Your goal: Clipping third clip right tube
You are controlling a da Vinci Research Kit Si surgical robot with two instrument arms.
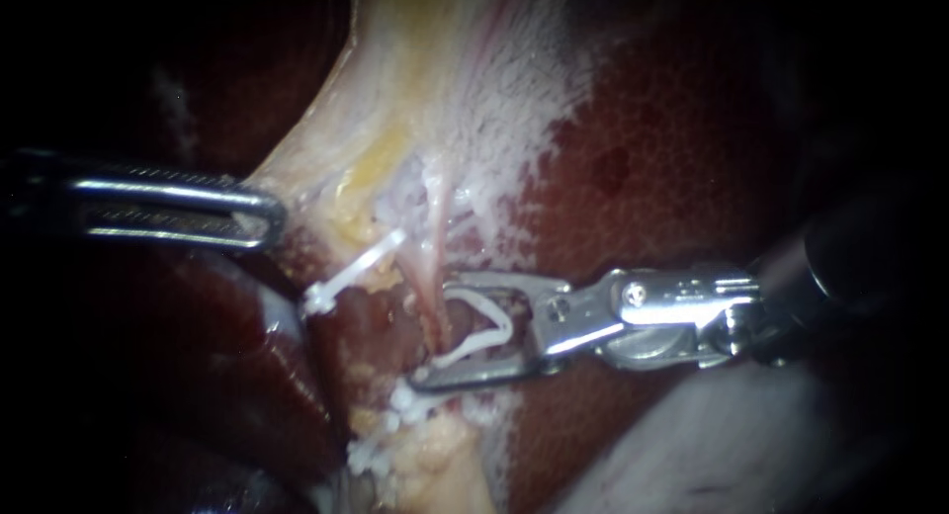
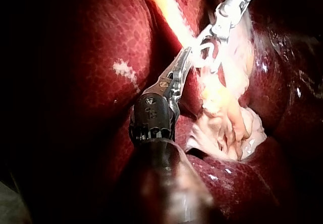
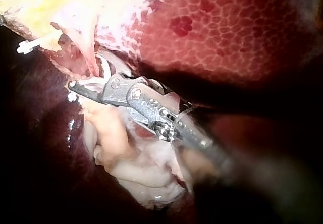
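Dark red liver (image 1: 672, 158) all round, with pale tissue (image 1: 435, 79) down the middle. From the left, left instrument (image 1: 275, 215), jaws clamped on that tissue's edge. From the right, right instrument (image 1: 437, 334), jaws spread yet carrying an open white clip (image 1: 491, 328) astride the right tube (image 1: 433, 267). Just beside, another clip (image 1: 351, 272).

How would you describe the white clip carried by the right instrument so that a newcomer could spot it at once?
Find the pale yellow tissue running down between dark red liver, and follow the pink tube down from it. There the right instrument frames the white clip in its metal tip. Unlike the straight, closed clip nearby, it gapes open in a curve.
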